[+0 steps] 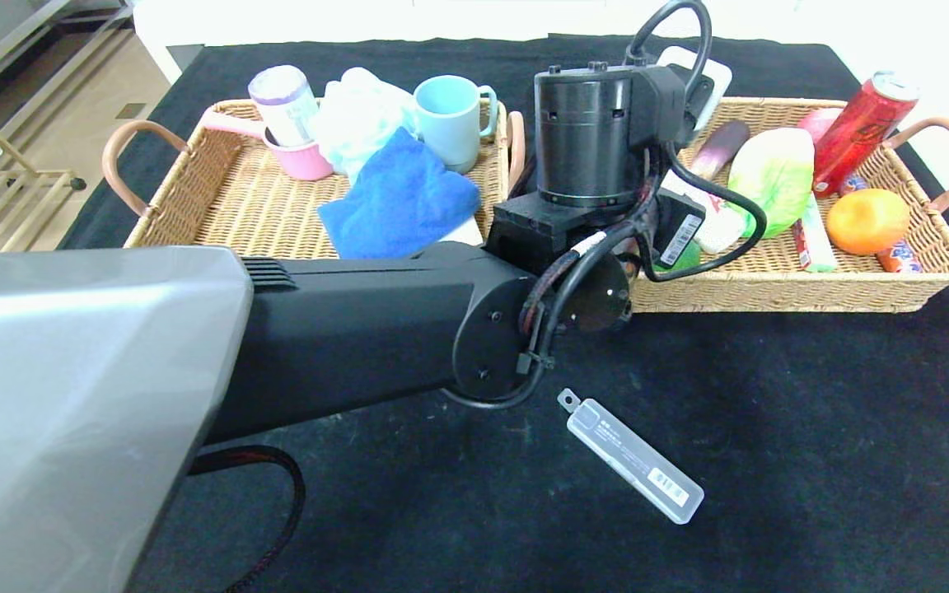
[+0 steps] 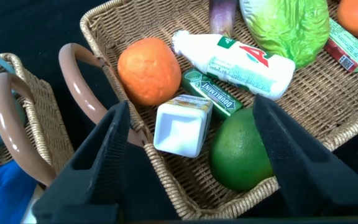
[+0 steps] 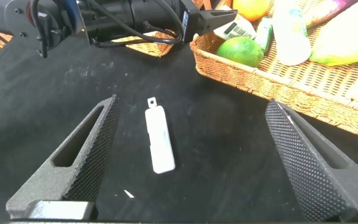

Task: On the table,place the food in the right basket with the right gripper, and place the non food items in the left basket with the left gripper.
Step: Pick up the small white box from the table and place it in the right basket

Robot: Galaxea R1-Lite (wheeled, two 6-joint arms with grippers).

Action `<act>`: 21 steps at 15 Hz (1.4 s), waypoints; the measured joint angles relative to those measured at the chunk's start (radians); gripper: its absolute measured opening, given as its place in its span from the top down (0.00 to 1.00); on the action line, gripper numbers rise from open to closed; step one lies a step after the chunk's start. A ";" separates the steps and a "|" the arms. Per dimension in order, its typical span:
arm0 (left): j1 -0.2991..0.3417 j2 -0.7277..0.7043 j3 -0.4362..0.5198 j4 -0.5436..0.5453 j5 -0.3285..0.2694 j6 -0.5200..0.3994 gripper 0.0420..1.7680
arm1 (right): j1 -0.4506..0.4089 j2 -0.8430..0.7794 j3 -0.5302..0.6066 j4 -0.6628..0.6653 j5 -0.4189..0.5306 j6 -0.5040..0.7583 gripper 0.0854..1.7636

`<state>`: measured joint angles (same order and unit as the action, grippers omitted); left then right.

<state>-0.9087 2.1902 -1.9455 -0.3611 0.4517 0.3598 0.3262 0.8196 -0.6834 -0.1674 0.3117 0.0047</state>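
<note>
My left gripper (image 2: 190, 107) is open and empty, reaching across over the near left corner of the right basket (image 1: 771, 290). Under it lie the small white-yellow carton (image 2: 182, 124), the white bottle (image 2: 241, 59) and the cabbage (image 2: 288, 25), which also shows in the head view (image 1: 775, 177). The long clear case (image 1: 631, 455) lies on the black table (image 1: 812, 428) in front of the baskets. My right gripper (image 3: 191, 102) is open and empty, held away from the case (image 3: 156, 138). The blue towel (image 1: 396, 198) lies in the left basket (image 1: 227, 198).
The right basket also holds an orange (image 1: 867, 221), a red can (image 1: 862, 128), a green fruit (image 2: 241, 149) and a gum pack (image 2: 213, 93). The left basket holds a blue mug (image 1: 450, 119) and a pink cup (image 1: 293, 136). My left arm spans the table's near left.
</note>
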 joint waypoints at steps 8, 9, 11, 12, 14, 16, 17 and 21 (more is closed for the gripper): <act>-0.048 -0.066 0.081 0.055 0.143 -0.099 0.09 | -0.001 0.004 -0.003 0.000 -0.005 0.000 0.03; -0.058 -0.079 0.091 0.105 0.147 -0.143 0.08 | -0.001 0.008 -0.003 0.000 -0.005 0.000 0.03; -0.069 -0.108 0.094 0.226 0.150 -0.250 0.07 | -0.001 0.016 -0.003 0.000 -0.006 0.000 0.03; -0.073 -0.121 0.092 0.282 0.152 -0.307 0.06 | -0.001 0.022 -0.002 0.000 -0.007 0.000 0.03; -0.083 -0.146 0.088 0.414 0.158 -0.445 0.06 | -0.004 0.039 -0.002 0.000 -0.008 0.000 0.03; -0.088 -0.160 0.070 0.569 0.160 -0.601 0.05 | -0.018 0.054 -0.002 0.000 -0.009 0.000 0.03; -0.093 -0.165 0.054 0.643 0.155 -0.658 0.05 | -0.021 0.060 -0.002 0.000 -0.008 0.000 0.03; -0.102 -0.169 -0.011 0.869 0.126 -0.853 0.04 | -0.025 0.081 0.003 -0.001 -0.009 -0.001 0.03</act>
<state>-1.0106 2.0209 -1.9566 0.5074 0.5777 -0.4936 0.3011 0.9009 -0.6802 -0.1687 0.3026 0.0036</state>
